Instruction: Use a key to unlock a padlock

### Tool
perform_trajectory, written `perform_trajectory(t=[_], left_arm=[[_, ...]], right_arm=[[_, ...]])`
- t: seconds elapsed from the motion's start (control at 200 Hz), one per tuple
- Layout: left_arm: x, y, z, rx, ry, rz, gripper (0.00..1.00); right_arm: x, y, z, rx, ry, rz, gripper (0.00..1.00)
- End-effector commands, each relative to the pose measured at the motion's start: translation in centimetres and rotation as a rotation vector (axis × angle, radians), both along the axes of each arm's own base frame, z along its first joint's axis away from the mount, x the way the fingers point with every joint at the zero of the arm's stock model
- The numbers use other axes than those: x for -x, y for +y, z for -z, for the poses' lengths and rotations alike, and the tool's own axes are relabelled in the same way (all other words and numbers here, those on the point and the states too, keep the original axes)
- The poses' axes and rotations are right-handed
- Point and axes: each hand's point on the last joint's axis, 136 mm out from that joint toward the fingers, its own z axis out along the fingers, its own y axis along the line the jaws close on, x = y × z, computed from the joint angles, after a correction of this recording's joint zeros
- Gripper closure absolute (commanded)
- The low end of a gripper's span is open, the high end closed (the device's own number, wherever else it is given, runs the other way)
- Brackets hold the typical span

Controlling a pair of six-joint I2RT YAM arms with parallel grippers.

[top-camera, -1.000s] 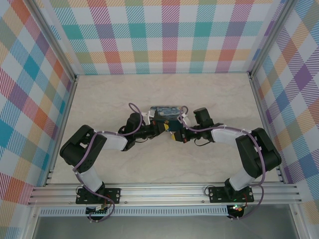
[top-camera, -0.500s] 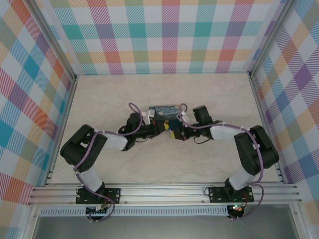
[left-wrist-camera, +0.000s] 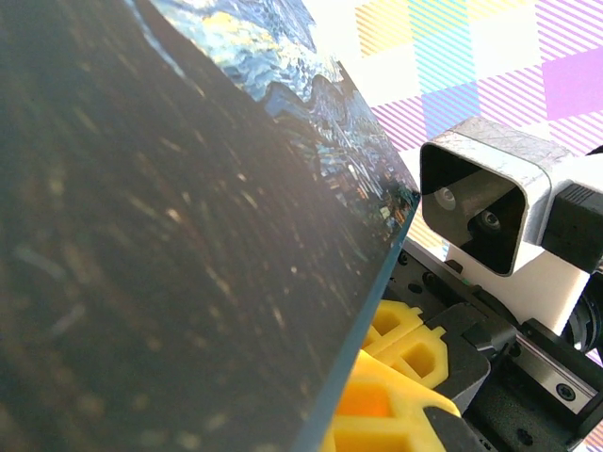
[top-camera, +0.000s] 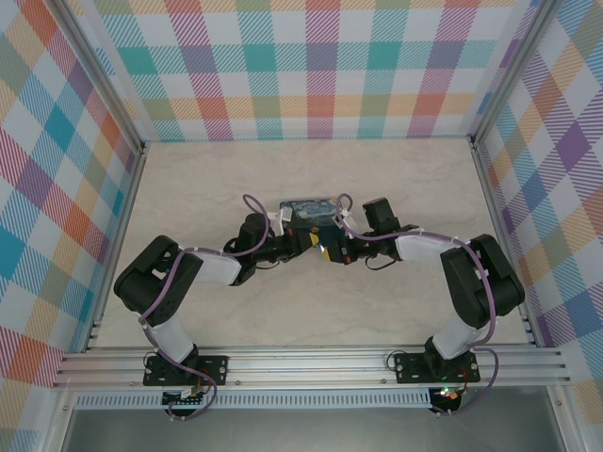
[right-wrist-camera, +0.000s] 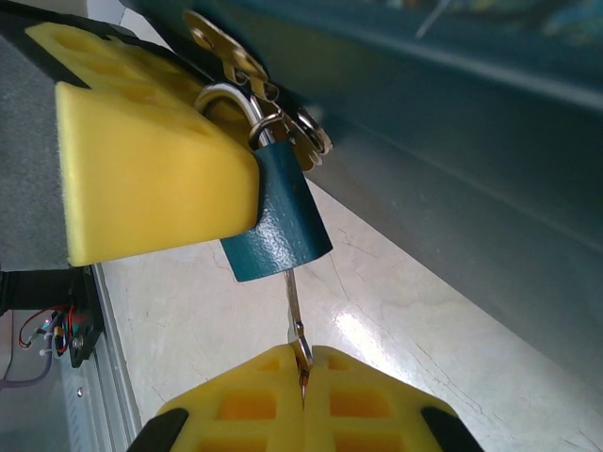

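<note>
Top view: both arms meet at the near side of the painted tin (top-camera: 314, 208) mid-desk (top-camera: 188, 179); its lid is down, so its contents are hidden. Left wrist view: the tin's wall looms close, the right fingers (left-wrist-camera: 415, 350) just past its edge. Right wrist view: those fingers are pressed together on the key (right-wrist-camera: 294, 301), its tip in the padlock (right-wrist-camera: 281, 226) (insertion looks unfinished). The left fingers (right-wrist-camera: 141, 169), closed, pinch the padlock body. The shackle (right-wrist-camera: 231, 99) looks seated through the tin's hasp (right-wrist-camera: 221, 47), so full insertion, turning and release remain
</note>
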Motion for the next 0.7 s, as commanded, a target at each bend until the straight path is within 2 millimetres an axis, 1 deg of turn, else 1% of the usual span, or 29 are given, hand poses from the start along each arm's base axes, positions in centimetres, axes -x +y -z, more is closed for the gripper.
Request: perform_trajectory(t=[0.0, 0.14, 0.27, 0.48, 0.57, 0.695], left_arm=[[0.5, -1.3, -3.9, 0.092, -0.119, 0.072, 1.00], [0.6, -1.4, -3.9, 0.090, -0.124, 0.086, 1.00], [1.2, -1.5, -3.9, 0.084, -0.147, 0.120, 1.00], [2.0, -1.3, -4.1, 0.075, -0.189, 0.153, 1.00], [2.1, -1.5, -4.5, 0.096, -0.199, 0.160, 1.00], [1.8, -1.5, -4.9, 0.117, -0.198, 0.144, 1.00]], right_arm=[[0.3, -0.1, 1.0, 0.022, 0.058, -0.005, 0.95], [0.0, 0.2, 0.3, -0.013, 0.038, -0.002, 0.95], [-0.6, 0.4, -1.2, -0.075, 0.008, 0.004, 0.95], [-1.9, -0.5, -3.1, -0.164, -0.007, 0.048, 0.95], [-2.0, -0.6, -3.9, -0.204, -0.009, 0.056, 0.95], [-2.1, -0.4, -4.3, -0.237, -0.005, 0.065, 0.95]])
